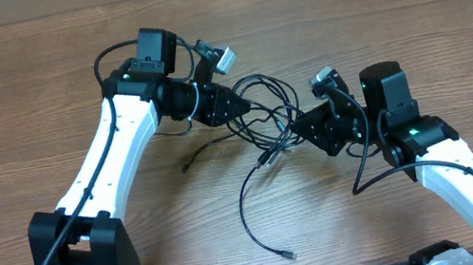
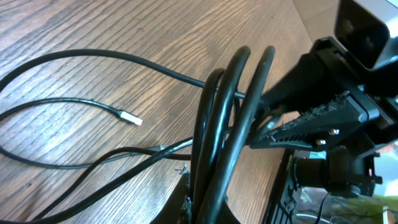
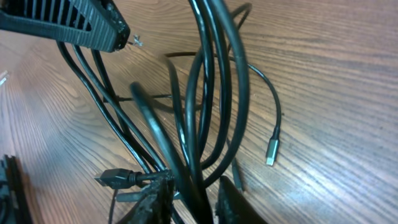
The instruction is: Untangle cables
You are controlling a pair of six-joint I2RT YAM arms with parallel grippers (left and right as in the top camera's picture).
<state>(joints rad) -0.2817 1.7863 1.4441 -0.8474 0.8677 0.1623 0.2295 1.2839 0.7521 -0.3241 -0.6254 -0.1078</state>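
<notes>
Since the cables [image 1: 263,109] lie bunched directly between our two grippers near the middle of the tabletop [image 1: 408,7], we judge that the coming move turns on the short line joining them. That line runs roughly parallel to the tabletop's near edge. The left gripper [image 1: 242,109] meets the bunch from its left side and the right gripper [image 1: 294,129] from its right, so neither arm is clearly the nearer.

From the bunch, one loose strand [image 1: 248,210] trails away toward the near edge, ending in a small plug [image 1: 288,255] well apart from both arms. Its long axis runs across the line between the grippers, not along it.

Our left gripper is closed. In its own wrist view, loops of cable rise straight up from between its jaws, so we take it to be gripping them.

Our right gripper has its fingers [image 3: 155,202] drawn in on either side of several strands, which fill the gap between them. Whether that is a grip on the cables, and how firm, we cannot tell.

Drawing the two arms apart along their shared line looks like the way to open the knot. The risk is that the crossed loops tighten instead.
</notes>
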